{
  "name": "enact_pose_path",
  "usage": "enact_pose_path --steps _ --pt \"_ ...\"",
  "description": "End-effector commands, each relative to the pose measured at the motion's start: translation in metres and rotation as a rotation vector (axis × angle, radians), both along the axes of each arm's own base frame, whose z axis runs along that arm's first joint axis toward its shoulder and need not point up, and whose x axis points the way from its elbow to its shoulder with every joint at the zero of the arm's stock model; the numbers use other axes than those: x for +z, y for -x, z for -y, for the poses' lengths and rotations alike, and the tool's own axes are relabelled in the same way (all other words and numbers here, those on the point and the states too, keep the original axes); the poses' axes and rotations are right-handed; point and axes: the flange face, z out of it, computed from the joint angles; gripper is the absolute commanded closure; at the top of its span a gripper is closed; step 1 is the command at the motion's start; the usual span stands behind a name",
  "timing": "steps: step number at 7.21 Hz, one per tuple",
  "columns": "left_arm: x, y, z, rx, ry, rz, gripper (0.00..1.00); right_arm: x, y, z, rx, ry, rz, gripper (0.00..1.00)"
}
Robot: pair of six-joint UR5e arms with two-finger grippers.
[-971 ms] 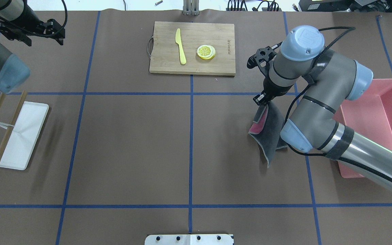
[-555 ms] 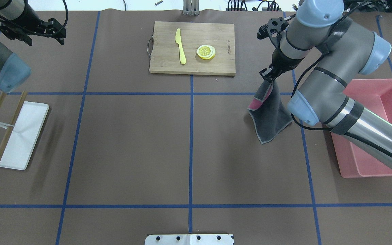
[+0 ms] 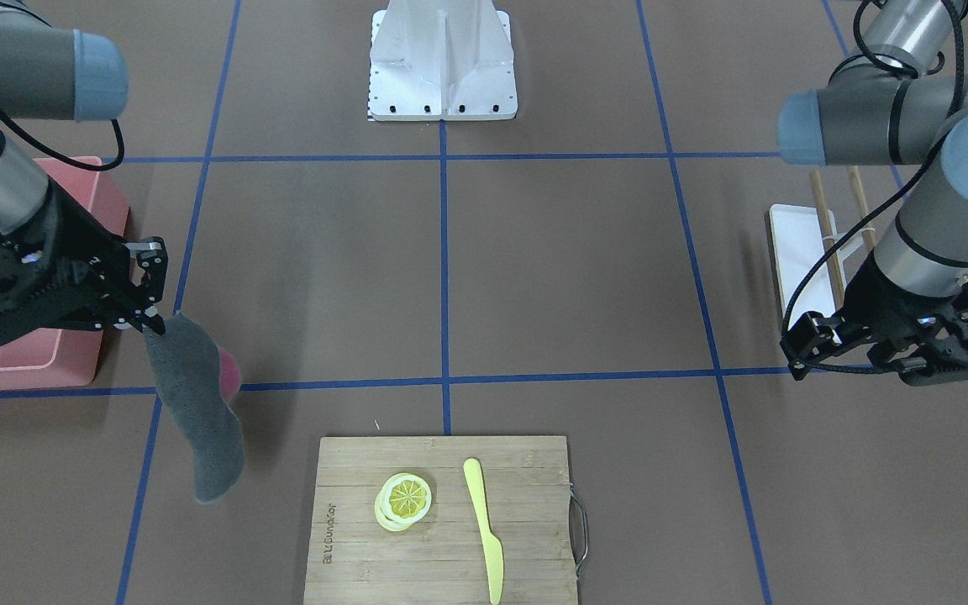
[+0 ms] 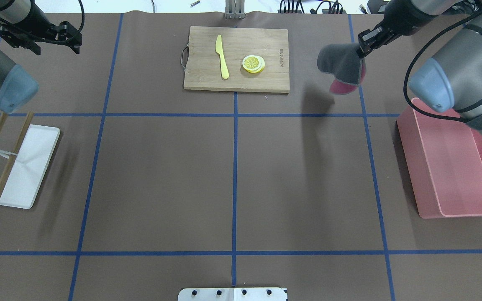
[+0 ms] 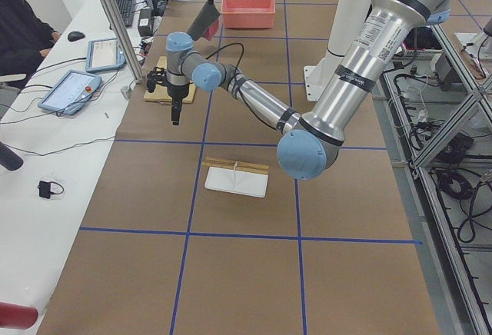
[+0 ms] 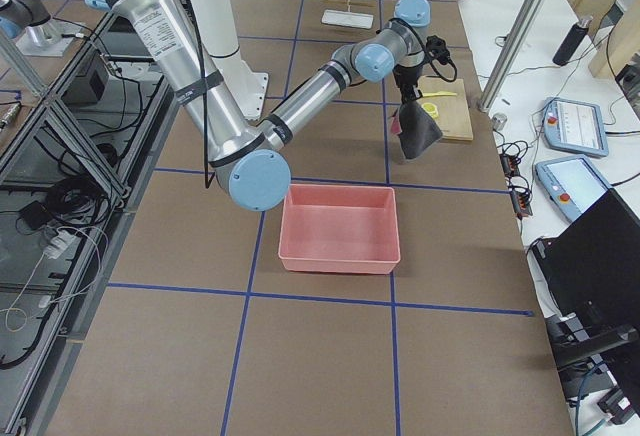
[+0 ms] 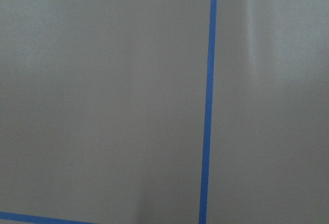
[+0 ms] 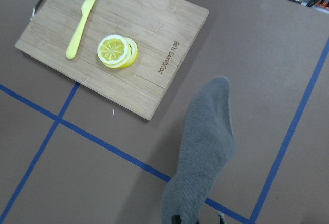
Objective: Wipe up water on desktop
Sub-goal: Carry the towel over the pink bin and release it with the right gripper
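Note:
The brown desktop [image 4: 161, 167] is crossed by blue tape lines; I can make out no water on it. My right gripper [image 4: 364, 44] is shut on a grey cloth [image 4: 341, 65] with a pink underside. The cloth hangs in the air at the far right, beside the cutting board. The right gripper [image 3: 152, 326] and the cloth [image 3: 198, 420] also show in the front-facing view, and the cloth shows in the right wrist view [image 8: 205, 147]. My left gripper [image 4: 73, 42] hovers over the far left, empty, its fingers open. It shows in the front-facing view [image 3: 795, 344] too.
A bamboo cutting board [image 4: 237, 79] with a yellow knife [image 4: 222, 56] and lemon slices [image 4: 253, 64] lies at the far middle. A pink bin [image 4: 446, 167] stands at the right. A white board [image 4: 27, 167] with wooden legs lies at the left.
My right arm has lifted the cloth off the desktop and carried it toward the far edge; it now hangs clear of the surface. The left arm has not moved.

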Motion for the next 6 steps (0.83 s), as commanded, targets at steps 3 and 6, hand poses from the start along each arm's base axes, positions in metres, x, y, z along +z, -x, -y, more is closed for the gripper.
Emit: enact_pose_path --steps 3,6 --pt "-0.001 0.000 -0.001 0.002 0.000 -0.003 0.02 0.014 -0.163 -0.080 0.141 0.040 0.077 1.00" --pt "-0.003 0.001 -0.003 0.001 -0.004 -0.006 0.02 0.121 -0.213 -0.126 0.137 0.102 -0.012 1.00"
